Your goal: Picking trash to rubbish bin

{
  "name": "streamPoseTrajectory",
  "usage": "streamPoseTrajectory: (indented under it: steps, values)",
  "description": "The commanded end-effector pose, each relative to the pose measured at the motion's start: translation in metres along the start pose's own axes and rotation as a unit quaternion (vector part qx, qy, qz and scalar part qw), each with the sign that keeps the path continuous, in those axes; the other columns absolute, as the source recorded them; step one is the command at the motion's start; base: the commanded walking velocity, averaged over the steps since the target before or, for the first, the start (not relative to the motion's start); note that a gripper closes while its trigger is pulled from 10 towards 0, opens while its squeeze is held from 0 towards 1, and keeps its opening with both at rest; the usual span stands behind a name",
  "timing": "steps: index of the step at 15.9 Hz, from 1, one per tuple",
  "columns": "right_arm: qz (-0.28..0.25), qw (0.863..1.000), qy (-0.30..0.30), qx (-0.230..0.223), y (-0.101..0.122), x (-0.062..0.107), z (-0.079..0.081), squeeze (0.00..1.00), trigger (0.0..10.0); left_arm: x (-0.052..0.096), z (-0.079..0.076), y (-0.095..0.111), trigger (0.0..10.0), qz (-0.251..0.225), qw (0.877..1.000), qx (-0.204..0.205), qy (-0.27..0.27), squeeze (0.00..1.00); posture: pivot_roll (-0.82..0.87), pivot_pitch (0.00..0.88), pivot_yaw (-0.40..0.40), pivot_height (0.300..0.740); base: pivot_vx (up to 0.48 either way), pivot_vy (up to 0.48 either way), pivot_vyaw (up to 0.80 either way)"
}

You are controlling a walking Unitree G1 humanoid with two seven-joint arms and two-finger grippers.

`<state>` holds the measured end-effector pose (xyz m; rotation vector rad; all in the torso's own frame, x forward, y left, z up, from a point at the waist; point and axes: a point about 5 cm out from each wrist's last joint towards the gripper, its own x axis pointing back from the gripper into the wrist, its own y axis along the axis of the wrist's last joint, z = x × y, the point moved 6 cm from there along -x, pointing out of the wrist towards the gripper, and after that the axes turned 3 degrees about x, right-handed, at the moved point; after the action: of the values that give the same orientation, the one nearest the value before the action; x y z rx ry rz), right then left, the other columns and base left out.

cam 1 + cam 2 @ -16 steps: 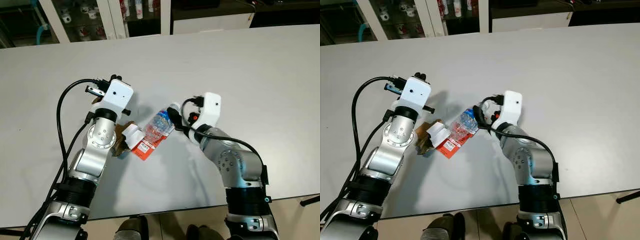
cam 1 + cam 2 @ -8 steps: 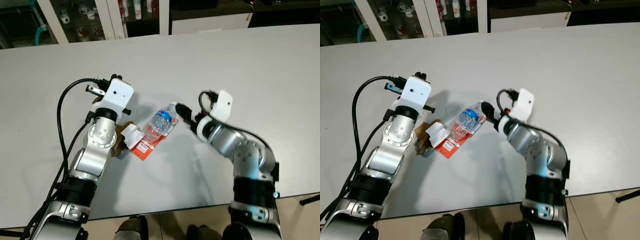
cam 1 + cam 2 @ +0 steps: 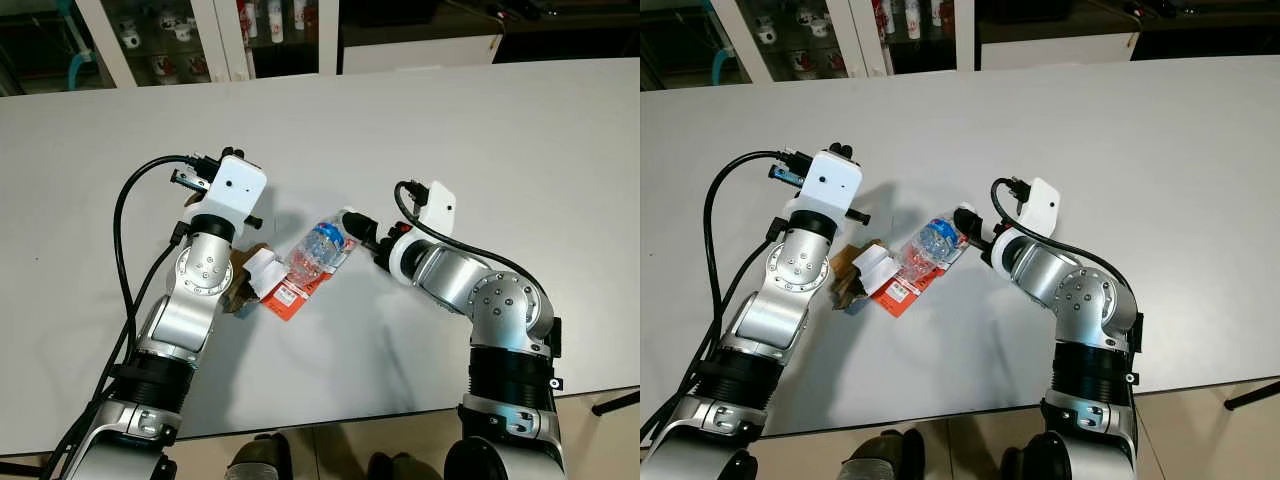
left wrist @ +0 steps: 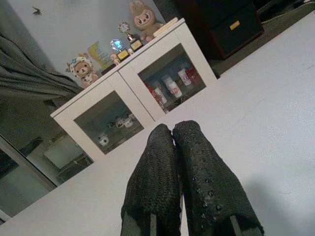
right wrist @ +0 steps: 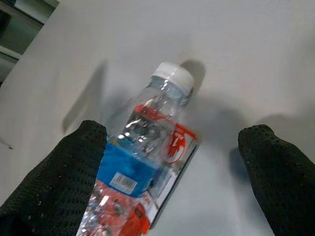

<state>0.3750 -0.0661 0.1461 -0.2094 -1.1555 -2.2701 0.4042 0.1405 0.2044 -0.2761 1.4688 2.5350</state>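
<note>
Item: plastic bottle (image 3: 322,250), lying on white table (image 3: 500,130) atop a red packet (image 3: 290,296), at 9 o'clock of the right gripper (image 5: 179,147). Right gripper fingers spread wide, straddling the bottle's cap end; left gripper (image 4: 179,162) fingers pressed together, empty, raised at the bottle's 10 to 11 o'clock. Step: pre-grasp; next move likely calls for advancing, then closing on the bottle.

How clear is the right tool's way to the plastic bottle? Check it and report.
Probably clear, yes. The right tool is open with its fingers on either side of the plastic bottle, which lies on the white table. Nothing stands between them.
</note>
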Motion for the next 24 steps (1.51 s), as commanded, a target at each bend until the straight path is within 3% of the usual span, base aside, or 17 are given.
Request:
streamPoseTrajectory:
  steps: [1, 4, 7, 8, 14, 24]
  values:
    - [0.012, 0.997, 0.075, -0.013, -0.006, -0.007, 0.058, 0.00, 10.0, -0.001, 0.001, 0.000, 10.0, 0.003, 1.000, 0.000, -0.001, 0.00, -0.02, 0.105, 0.006, 0.720, 0.000, 0.000, 0.00]
    - [0.026, 0.995, 0.095, -0.008, -0.012, -0.010, 0.070, 0.00, 10.0, -0.001, 0.001, 0.001, 10.0, 0.001, 1.000, 0.002, 0.000, 0.00, -0.01, 0.095, -0.002, 0.720, 0.000, 0.000, 0.00]
    - [-0.001, 0.993, 0.061, 0.098, -0.004, -0.015, 0.060, 0.00, 10.0, -0.002, 0.001, 0.001, 10.0, 0.002, 1.000, 0.003, 0.001, 0.00, -0.02, 0.097, -0.007, 0.720, 0.000, 0.000, 0.00]
    - [-0.001, 0.993, 0.057, 0.106, -0.004, -0.018, 0.058, 0.00, 10.0, -0.002, 0.001, 0.000, 10.0, 0.003, 1.000, 0.003, 0.000, 0.00, -0.02, 0.100, -0.009, 0.720, 0.000, 0.000, 0.00]
    - [0.009, 0.991, 0.066, 0.117, -0.007, -0.035, 0.071, 0.00, 10.0, -0.001, 0.002, -0.002, 10.0, 0.008, 1.000, 0.000, 0.001, 0.00, 0.00, 0.111, -0.020, 0.720, 0.000, 0.000, 0.00]
    - [0.058, 0.988, 0.041, 0.135, -0.041, -0.050, 0.052, 0.00, 10.0, 0.003, 0.000, -0.004, 10.0, 0.015, 1.000, -0.008, -0.006, 0.00, 0.01, 0.125, -0.036, 0.720, 0.000, 0.000, 0.00]
